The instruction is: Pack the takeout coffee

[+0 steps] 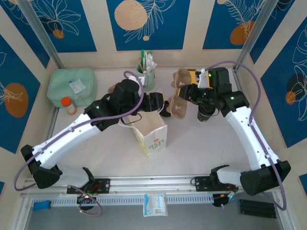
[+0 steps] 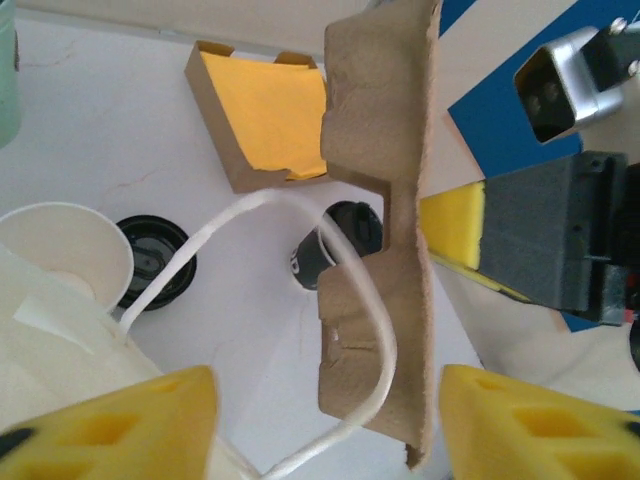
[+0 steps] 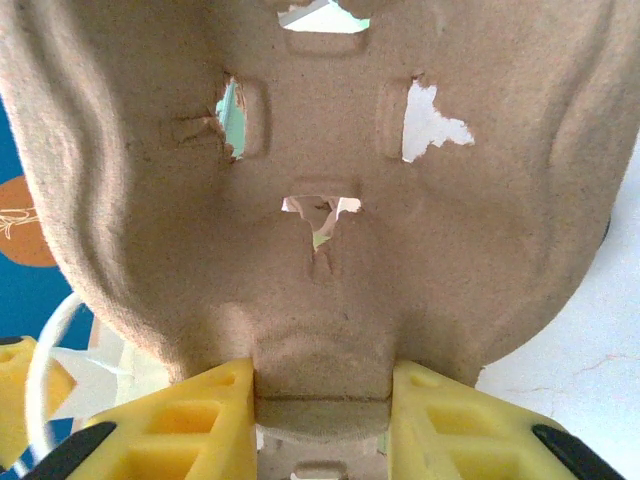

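Ahead of the parted left fingers [image 2: 110,425], a rough pulp carrier [image 2: 380,200] stands edge-on; right fingers [image 3: 180,425] clamp its molded tab.

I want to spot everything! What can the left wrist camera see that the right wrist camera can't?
Left wrist view's extras: a black lid on the table, an open cup that is white inside, and a box lined in yellow.
Right wrist view's extras: the carrier's broad face, with ragged holes torn through it.
Shared: the carrier, the right gripper pinching it, and the bag's white handle.
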